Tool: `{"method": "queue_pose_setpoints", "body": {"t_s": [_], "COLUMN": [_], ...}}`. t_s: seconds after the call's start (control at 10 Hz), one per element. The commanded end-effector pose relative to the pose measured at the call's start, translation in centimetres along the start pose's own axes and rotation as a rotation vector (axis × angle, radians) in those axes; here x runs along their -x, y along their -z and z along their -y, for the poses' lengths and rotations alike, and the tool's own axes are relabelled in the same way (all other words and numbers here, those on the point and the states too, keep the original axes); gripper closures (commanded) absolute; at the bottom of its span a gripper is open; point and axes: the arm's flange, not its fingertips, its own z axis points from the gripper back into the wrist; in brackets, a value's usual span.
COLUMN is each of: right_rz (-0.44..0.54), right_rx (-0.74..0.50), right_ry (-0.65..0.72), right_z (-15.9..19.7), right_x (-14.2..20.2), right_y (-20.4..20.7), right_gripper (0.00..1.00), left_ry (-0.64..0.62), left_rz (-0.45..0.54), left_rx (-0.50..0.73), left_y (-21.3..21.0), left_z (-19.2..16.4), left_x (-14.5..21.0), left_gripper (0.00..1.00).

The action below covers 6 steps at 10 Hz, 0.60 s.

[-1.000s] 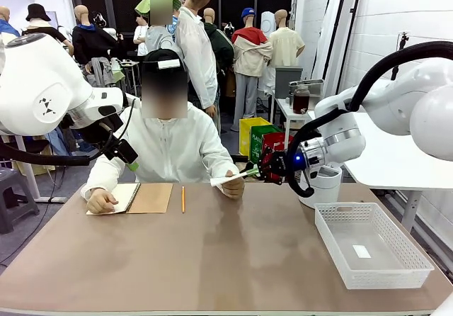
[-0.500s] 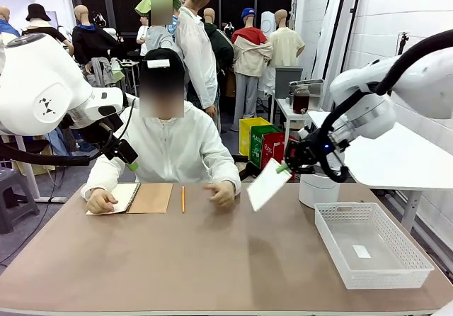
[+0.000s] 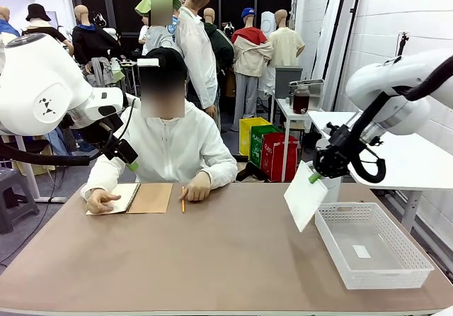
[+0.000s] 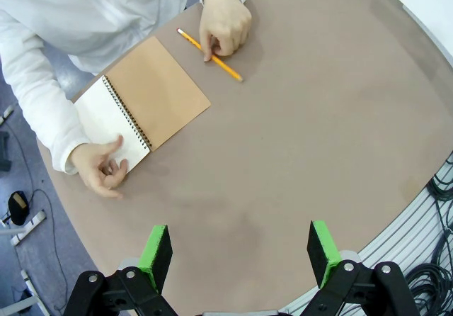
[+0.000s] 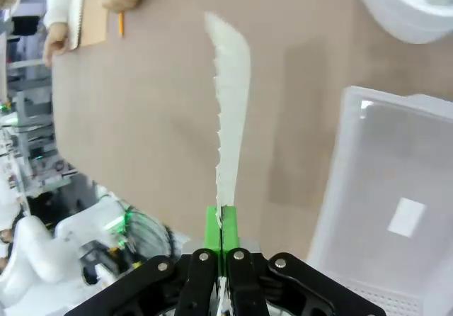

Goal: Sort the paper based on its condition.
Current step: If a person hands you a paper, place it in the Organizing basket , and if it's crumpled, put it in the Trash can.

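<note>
the paper looks edge-on from the wrist, hard to read; right gripper pinches it just beside the basket, left gripper jaws spread, well away from it

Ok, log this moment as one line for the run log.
right gripper: shut on paper sheet | paper sheet: hanging beside basket | left gripper: open above table

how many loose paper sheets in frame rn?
1. A smooth white rectangular paper sheet hangs pinched in the right hand, beside the white plastic mesh basket. On the basket floor, a small white patch: can't tell if paper.
</note>
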Motion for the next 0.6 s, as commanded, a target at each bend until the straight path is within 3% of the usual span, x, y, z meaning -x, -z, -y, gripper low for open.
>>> {"method": "queue_pose_setpoints", "body": {"t_s": [0.0,0.5], "right_rz": [0.049,0.135], "right_rx": [0.100,0.188], "right_ry": [-0.010,0.049], "right_z": [1.5,5.1], "right_x": [2.1,4.5], "right_y": [0.0,-3.4], "right_gripper": [1.00,1.00], "left_ry": [-0.001,-0.001], "left_rz": [0.004,0.004], "left_rx": [0.005,0.005], "left_y": [-0.1,-0.1], "left_z": [-0.1,-0.1], "left_x": [0.0,0.0], "left_gripper": [0.00,0.00]}}
